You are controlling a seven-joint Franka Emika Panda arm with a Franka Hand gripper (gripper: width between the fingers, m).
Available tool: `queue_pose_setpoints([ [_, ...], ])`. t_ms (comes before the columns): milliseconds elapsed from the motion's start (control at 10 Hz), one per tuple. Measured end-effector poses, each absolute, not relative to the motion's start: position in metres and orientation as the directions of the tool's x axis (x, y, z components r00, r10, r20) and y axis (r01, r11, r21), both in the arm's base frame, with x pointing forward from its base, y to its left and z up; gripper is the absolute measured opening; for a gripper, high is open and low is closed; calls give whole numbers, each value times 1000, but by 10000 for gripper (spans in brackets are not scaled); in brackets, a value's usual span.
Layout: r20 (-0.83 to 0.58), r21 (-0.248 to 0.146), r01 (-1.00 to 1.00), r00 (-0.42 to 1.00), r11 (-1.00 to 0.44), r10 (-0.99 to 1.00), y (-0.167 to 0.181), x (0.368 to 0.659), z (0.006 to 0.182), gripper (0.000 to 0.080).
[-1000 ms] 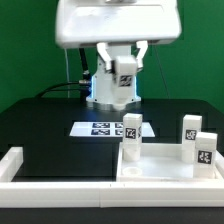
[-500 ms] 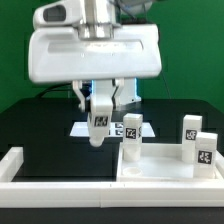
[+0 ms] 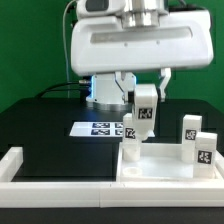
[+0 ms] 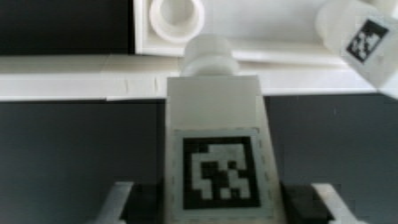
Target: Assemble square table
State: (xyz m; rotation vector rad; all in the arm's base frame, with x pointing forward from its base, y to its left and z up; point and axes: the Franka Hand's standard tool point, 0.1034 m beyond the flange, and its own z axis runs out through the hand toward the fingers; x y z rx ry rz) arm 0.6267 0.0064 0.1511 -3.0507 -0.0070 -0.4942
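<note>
My gripper (image 3: pixel 145 98) is shut on a white table leg (image 3: pixel 144 118) with a black-and-white tag, held upright above the near left corner of the square table panel (image 3: pixel 165 168). One leg (image 3: pixel 129 146) stands on the panel just below and to the exterior view's left of the held leg. Two more legs (image 3: pixel 190 130) (image 3: pixel 203 149) stand at the panel's right. In the wrist view my gripper (image 4: pixel 221 196) grips the tagged leg (image 4: pixel 217 120) between both fingers (image 4: pixel 125 196), with the panel's white rim (image 4: pixel 89 85) beyond it.
The marker board (image 3: pixel 98 128) lies on the black table behind the panel. Long white border bars (image 3: pixel 14 165) run along the front and the left. The robot base (image 3: pixel 105 90) stands at the back. Another tagged leg (image 4: pixel 363 40) shows in the wrist view.
My gripper has carried the leg toward the exterior view's right, from over the marker board to above the panel's near left corner.
</note>
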Motion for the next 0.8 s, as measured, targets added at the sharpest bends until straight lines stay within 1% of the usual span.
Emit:
queue_pose_setpoints([
  [100,306,-44,18,952,-999,3,5,623,147,290],
  [300,304,-37,23,952,-999,10,3,624,147,290],
  [400,322,-27,25,947,-999,15,-2,624,146,290],
  [500,392,6,-8,920,-1000,-5,-22,616,140,290],
  [600,401,19,-22,916,-1000,-13,-25,607,129,290],
  [700,424,26,-40,905,-999,-25,-27,609,125,290],
  [800,431,10,-73,900,-997,-62,-29,610,123,290],
])
